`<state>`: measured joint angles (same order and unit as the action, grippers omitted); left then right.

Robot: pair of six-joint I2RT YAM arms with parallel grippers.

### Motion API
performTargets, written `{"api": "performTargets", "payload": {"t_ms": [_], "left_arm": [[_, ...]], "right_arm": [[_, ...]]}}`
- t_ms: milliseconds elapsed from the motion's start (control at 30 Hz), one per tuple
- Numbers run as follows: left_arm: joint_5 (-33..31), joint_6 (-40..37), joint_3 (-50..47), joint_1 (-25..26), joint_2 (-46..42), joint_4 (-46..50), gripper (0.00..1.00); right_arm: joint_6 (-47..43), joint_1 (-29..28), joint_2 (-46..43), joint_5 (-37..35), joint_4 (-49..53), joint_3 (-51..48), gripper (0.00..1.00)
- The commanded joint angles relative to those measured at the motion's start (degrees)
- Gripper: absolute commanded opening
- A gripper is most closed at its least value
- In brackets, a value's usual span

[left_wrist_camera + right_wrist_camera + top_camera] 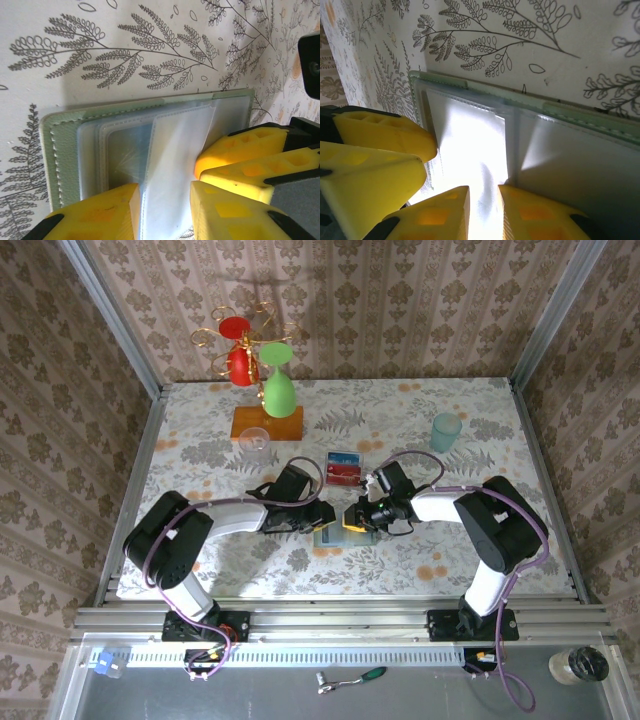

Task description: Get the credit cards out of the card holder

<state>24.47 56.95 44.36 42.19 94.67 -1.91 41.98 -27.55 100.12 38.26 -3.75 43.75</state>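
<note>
The card holder (pixel 340 536) lies open on the table between both grippers, its pale green cover (pixel 55 150) under clear plastic sleeves (pixel 125 150). My left gripper (pixel 165 210) has its jaws a little apart, tips down either side of a bright, raised sleeve page (pixel 175 150). My right gripper (pixel 484 210) also straddles a sleeve page (pixel 470 140), which is wrinkled in its narrow gap. The two grippers (pixel 325 512) (pixel 357 514) nearly touch tip to tip. Red and blue credit cards (pixel 343 469) lie on the table just behind them. No card shows in the visible sleeves.
A teal cup (pixel 445 430) stands at the back right. A wooden base (pixel 267 422) with a wire rack holding red and green glasses stands at the back left, with a small clear glass (pixel 257 440) in front of it. Metal rails frame the table.
</note>
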Motion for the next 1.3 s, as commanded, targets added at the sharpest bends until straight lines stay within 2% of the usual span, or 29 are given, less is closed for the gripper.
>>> {"api": "performTargets", "payload": {"t_ms": [0,267,500,733,967,1267], "left_arm": [[-1.4,-1.6,1.6,0.6,0.1,3.5,0.32],[0.5,-0.9,2.1,1.2,1.5,1.3,0.33],[2.2,2.6,-0.5,1.2,1.8,-6.2,0.27],[2.2,3.0,-1.1,1.2,1.2,-7.4,0.23],[-2.1,-0.7,1.1,1.2,-0.2,3.6,0.35],[-2.1,-0.2,1.5,1.2,0.8,3.6,0.40]], "right_arm": [[-0.7,0.4,1.0,1.9,-0.9,-1.0,0.22],[-0.6,0.6,1.1,2.3,-1.7,-1.5,0.22],[-0.3,0.7,0.8,2.5,-2.2,-1.9,0.22],[0.0,0.6,0.1,2.4,-2.4,-1.8,0.22],[-0.1,0.7,0.3,1.3,-1.4,-1.7,0.22],[-0.2,0.8,0.4,1.5,-1.4,-1.8,0.22]]}}
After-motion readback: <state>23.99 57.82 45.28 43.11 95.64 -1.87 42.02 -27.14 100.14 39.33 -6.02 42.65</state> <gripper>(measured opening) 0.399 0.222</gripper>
